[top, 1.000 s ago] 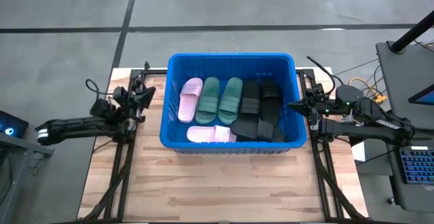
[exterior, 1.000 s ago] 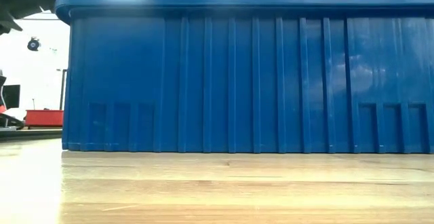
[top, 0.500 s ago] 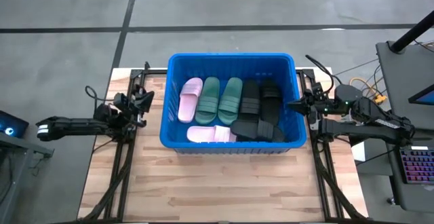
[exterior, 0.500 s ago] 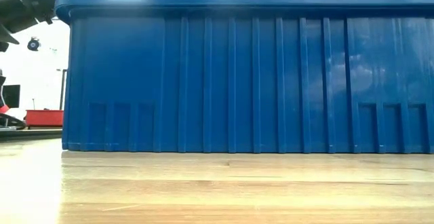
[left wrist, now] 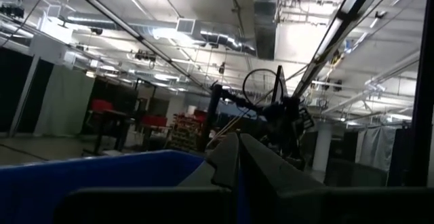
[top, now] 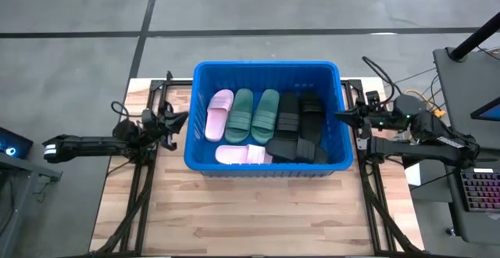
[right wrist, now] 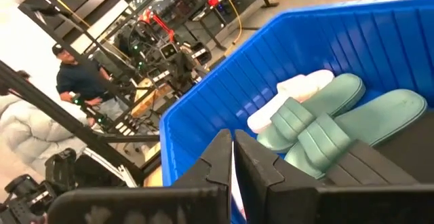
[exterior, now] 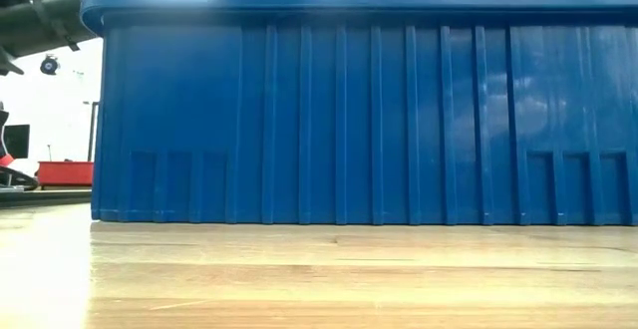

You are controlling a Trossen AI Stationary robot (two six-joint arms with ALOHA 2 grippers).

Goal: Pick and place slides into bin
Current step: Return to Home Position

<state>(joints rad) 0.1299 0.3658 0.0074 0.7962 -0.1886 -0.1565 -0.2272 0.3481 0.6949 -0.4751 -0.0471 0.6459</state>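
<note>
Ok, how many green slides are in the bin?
2, side by side in the bin: one green slide beside a pink slide, the other green slide beside the black slides. More may hide underneath.

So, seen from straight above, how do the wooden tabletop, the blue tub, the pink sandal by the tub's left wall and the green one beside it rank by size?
1. wooden tabletop
2. blue bin
3. pink slide and green slide: they look about alike, so unranked.
</note>
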